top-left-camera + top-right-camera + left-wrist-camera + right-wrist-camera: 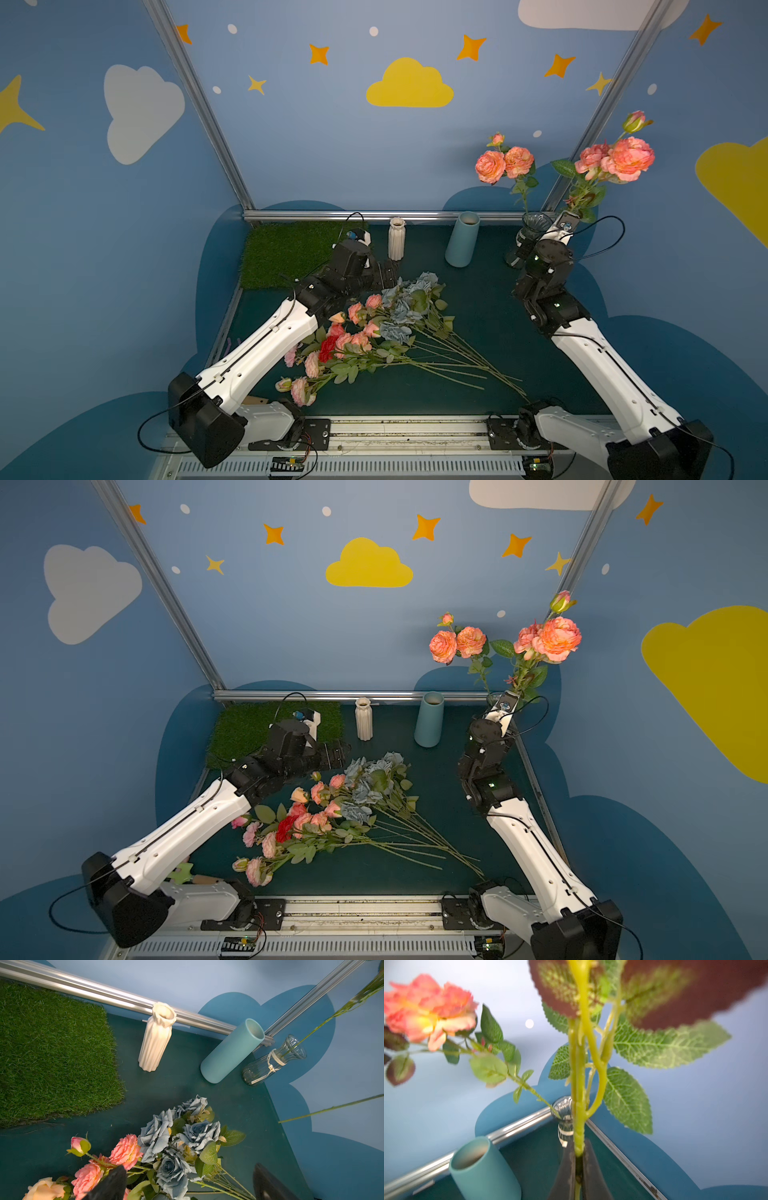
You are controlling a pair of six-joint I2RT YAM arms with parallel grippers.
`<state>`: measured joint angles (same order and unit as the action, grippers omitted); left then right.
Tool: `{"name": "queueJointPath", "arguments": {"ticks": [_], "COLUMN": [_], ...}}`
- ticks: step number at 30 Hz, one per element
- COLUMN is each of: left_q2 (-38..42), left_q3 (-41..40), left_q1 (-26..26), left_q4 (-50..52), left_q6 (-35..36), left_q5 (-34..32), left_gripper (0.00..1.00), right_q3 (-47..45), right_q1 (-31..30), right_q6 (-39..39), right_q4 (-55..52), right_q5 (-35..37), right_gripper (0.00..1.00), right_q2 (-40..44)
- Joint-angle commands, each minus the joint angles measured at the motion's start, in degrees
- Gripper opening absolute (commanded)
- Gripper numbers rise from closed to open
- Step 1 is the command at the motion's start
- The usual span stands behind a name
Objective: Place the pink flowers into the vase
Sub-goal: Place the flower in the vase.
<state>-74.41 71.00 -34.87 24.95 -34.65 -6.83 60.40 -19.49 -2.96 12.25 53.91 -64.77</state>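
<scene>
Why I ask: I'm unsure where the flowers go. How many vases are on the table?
3. A white ribbed vase stands at the back edge, a blue vase beside it, and a glass vase in the back corner, holding one pink flower stem. None seems hidden.

Back edge of surface [478, 307], left to right: grass mat [291, 249] in the corner, then left vase [396, 239], middle vase [462, 243] and right vase [535, 223] in a row. Centre: heap of loose flowers [374, 328] lying flat, heads to the left and rear, stems fanning to the front right. A first spray [505, 163] stands in the right vase; a second spray [623, 160] is upright in the right claw [579, 1153], near that vase.
</scene>
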Motion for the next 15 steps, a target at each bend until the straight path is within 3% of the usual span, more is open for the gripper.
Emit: {"name": "queueJointPath", "arguments": {"ticks": [1,15], "left_q2": [-1.1,-6.9], "left_q3": [-0.9,-3.1], "left_q1": [0.9,4.6], "left_q4": [-2.1,-7.0], "left_q6": [0.9,-1.1], "left_q5": [2.0,10.0], "left_gripper": [0.95,0.94], "right_q3": [3.8,9.5], "right_q1": [1.8,7.1], "right_q6": [3.6,24.0], "right_q4": [11.7,51.0], "right_q5": [1.5,-0.8], "right_gripper": [0.0,0.0], "right_q2": [-2.4,-17.1]}}
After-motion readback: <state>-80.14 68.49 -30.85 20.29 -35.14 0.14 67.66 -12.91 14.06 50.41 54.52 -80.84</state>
